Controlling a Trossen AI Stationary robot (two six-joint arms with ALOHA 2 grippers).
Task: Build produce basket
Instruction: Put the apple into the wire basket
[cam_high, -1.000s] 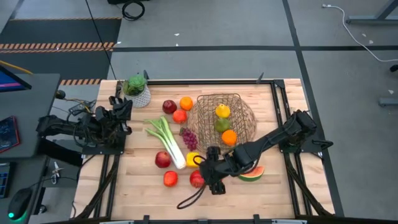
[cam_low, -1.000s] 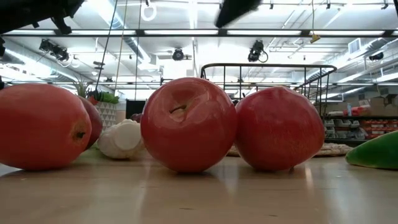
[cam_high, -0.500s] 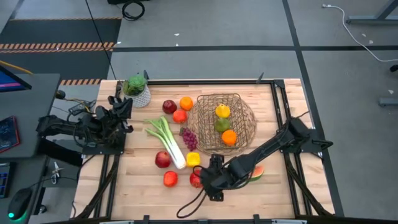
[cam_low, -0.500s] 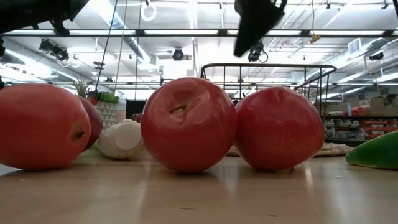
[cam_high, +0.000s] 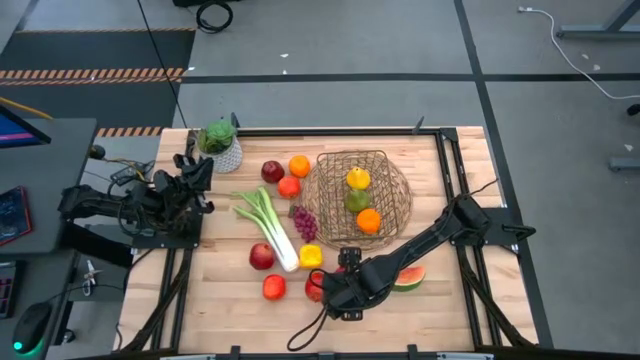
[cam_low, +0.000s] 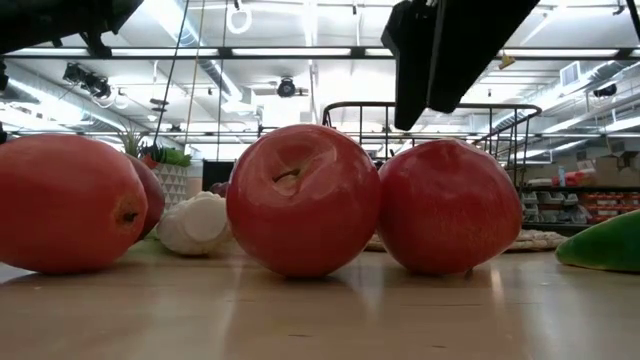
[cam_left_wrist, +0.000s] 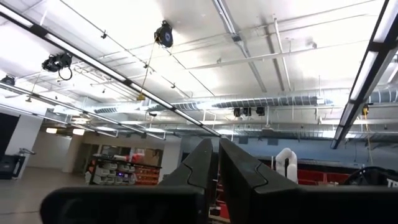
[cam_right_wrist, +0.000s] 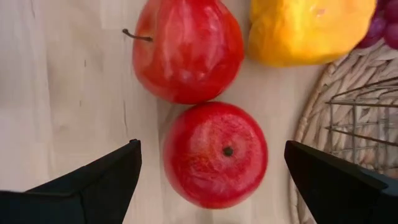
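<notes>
right gripper (cam_high: 320, 290) sits directly over a red apple (cam_right_wrist: 215, 154) near the front edge of the table (cam_high: 220, 300), wrist camera looking straight down on it. fingers (cam_right_wrist: 93, 180) spread as wide as they go, one on each side of the apple, not touching it; nothing held. that straddle reads as a pre-grasp line-up: descend, close, lift.

the apple lies just beside a second red apple (cam_right_wrist: 186, 50) and close to the yellow pepper (cam_right_wrist: 311, 28), but both fingers have free space to drop into.

basket (cam_high: 358, 193) is at the table's far-centre and already holds a yellow fruit, a green one and an orange (cam_high: 368, 220). loose on the table: leek (cam_high: 268, 228), grapes (cam_high: 303, 222), watermelon slice (cam_high: 406, 280), more apples and oranges to the left. my read: task partly done, most produce not yet in.

left gripper (cam_left_wrist: 214, 162) is parked just inside the table's left edge, fingers pressed together, pointing up at the ceiling, empty.
</notes>
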